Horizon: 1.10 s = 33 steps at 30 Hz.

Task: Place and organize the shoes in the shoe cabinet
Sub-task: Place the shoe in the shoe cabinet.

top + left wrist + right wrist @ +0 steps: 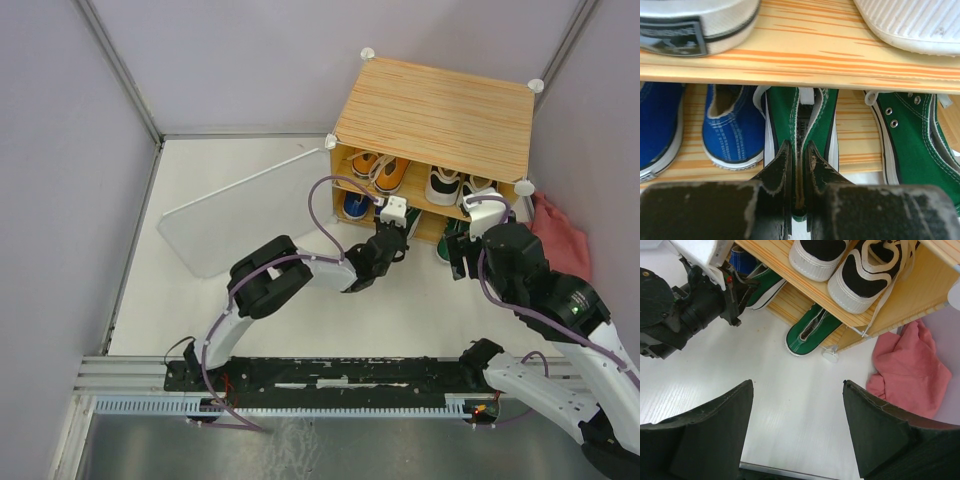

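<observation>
The left gripper [799, 152] has its scuffed black fingers almost together, pinching the heel rim of a green shoe [800, 112]. That canvas shoe lies toe-in on the lower floor of the cabinet [430, 110], its heel at the front edge, under the striped wooden shelf [800, 65]. The blue shoes [732, 135] sit just left of it, nearly touching. To its right is a strip of bare wood, then the second green shoe [917, 142], whose heel juts out onto the white table [790, 405].

The right gripper [796, 385] hangs with its jaws wide apart and empty over open table, in front of that shoe. Black shoes [850, 270] and orange shoes [380, 170] fill the shelf. A pink cloth [907, 365] crowds the cabinet's right side, and the pale door panel [240, 215] stands upright to the left.
</observation>
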Motion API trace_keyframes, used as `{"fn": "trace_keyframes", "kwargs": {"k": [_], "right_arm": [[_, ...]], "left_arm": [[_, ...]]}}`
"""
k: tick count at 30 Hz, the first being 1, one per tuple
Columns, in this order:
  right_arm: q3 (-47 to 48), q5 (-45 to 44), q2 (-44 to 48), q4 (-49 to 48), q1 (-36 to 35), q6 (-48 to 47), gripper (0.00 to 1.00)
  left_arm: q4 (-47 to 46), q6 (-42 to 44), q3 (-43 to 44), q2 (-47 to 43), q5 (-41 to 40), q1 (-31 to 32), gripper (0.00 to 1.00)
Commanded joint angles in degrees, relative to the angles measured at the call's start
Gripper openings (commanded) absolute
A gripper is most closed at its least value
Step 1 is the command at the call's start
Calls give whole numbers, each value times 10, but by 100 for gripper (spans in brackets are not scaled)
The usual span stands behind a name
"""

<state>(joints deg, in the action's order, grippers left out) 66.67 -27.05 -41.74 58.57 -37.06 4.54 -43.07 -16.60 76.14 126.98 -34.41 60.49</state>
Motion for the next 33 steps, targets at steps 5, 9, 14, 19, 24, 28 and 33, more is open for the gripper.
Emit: {"fn": "trace_keyframes", "kwargs": {"k": [5,9,14,19,24,28,33], "right_arm": [[6,-4,-3,-10,-2,-1,80],[5,-4,-3,-9,-2,-1,80],[4,-4,-4,-6,-2,-1,80],[5,-6,2,-1,-1,-1,80],[6,-3,2,2,-2,1,80],[10,-1,2,5,-2,2,80],[15,1,3,7,-2,4,80]], "left_arm": [[-59,26,105,38,-3,-1,3],[-47,26,131,51,-2,-1,3],[-24,25,167,85,5,-3,3],[-7,14,177,93,-2,-6,18],[-3,25,169,89,-23,-6,42],[-21,43,144,68,-19,-6,64],[-45,61,90,12,-7,0,99]]}}
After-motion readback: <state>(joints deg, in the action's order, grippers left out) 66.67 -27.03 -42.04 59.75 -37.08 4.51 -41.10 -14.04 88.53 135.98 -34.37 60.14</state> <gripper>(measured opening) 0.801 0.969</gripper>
